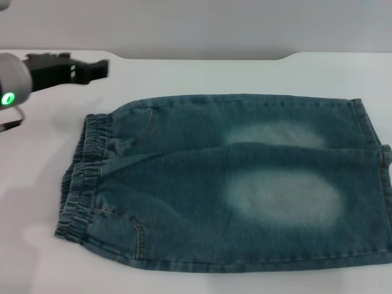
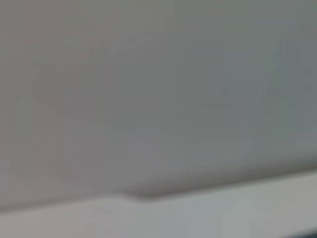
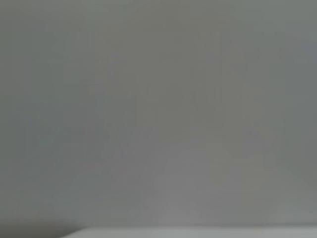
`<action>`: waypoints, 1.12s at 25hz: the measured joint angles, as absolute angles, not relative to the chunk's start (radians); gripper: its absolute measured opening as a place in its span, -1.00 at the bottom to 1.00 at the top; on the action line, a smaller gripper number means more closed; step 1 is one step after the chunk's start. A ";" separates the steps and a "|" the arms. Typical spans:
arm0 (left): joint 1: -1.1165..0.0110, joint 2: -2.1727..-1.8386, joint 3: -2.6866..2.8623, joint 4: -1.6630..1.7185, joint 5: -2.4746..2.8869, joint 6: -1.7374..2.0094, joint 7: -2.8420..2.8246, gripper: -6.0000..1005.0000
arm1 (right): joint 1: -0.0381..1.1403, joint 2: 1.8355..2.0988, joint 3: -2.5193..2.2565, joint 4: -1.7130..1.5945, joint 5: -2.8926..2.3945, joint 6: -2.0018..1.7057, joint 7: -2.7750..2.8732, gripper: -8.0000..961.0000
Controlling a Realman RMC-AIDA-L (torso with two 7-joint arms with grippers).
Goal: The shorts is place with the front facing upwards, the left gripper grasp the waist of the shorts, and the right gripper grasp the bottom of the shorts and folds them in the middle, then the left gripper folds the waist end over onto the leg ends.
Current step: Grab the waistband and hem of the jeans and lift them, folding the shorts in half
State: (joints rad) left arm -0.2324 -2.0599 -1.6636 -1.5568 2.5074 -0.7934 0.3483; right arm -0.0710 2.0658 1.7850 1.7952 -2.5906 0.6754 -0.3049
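The shorts lie flat on the white table, blue-green denim with two pale faded patches. The waist of the shorts, a gathered elastic band, is at the left. The bottom of the shorts, two straight leg hems, reaches the right edge of the head view. My left gripper, a black claw on a white arm with a green light, hovers over the table at the far left, beyond the waist and apart from the cloth. The right gripper is out of view.
Bare white table surrounds the shorts on the left and far side, and its far edge meets a grey wall. Both wrist views show only that grey wall and a pale strip of table edge.
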 joint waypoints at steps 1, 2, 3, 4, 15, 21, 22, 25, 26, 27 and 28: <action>-0.244 -2.059 -1.679 -1.574 2.554 -0.863 0.326 0.45 | -0.057 2.059 1.808 1.812 -2.572 0.738 -0.303 0.19; -0.251 -2.060 -1.687 -1.584 2.581 -0.900 0.314 0.45 | -0.044 2.052 1.839 1.821 -2.538 0.805 -0.304 0.19; -0.263 -2.059 -1.693 -1.591 2.618 -0.957 0.305 0.44 | -0.031 2.050 1.878 1.825 -2.499 0.860 -0.319 0.19; -0.276 -2.059 -1.696 -1.596 2.645 -1.008 0.302 0.44 | -0.021 2.051 1.920 1.828 -2.468 0.911 -0.339 0.19; -0.319 -2.059 -1.738 -1.706 2.697 -1.330 0.252 0.58 | 0.018 2.069 2.119 1.889 -2.397 1.303 -0.392 0.19; -0.366 -2.060 -1.736 -1.774 2.817 -1.518 0.189 0.70 | -0.003 2.073 2.126 1.929 -2.402 1.389 -0.359 0.19; -0.366 -2.060 -1.736 -1.774 2.817 -1.518 0.189 0.70 | -0.007 2.073 2.126 1.930 -2.403 1.401 -0.354 0.19; -0.401 -2.063 -1.727 -1.766 2.828 -1.619 0.155 0.70 | -0.018 2.075 2.127 1.929 -2.417 1.417 -0.344 0.19; -0.404 -2.064 -1.711 -1.754 2.824 -1.632 0.138 0.70 | -0.022 2.076 2.124 1.926 -2.425 1.417 -0.343 0.19; -0.407 -2.065 -1.693 -1.737 2.818 -1.637 0.116 0.70 | -0.028 2.077 2.121 1.920 -2.433 1.416 -0.342 0.19; -0.407 -2.065 -1.693 -1.737 2.818 -1.637 0.116 0.70 | -0.031 2.078 2.119 1.915 -2.436 1.413 -0.342 0.19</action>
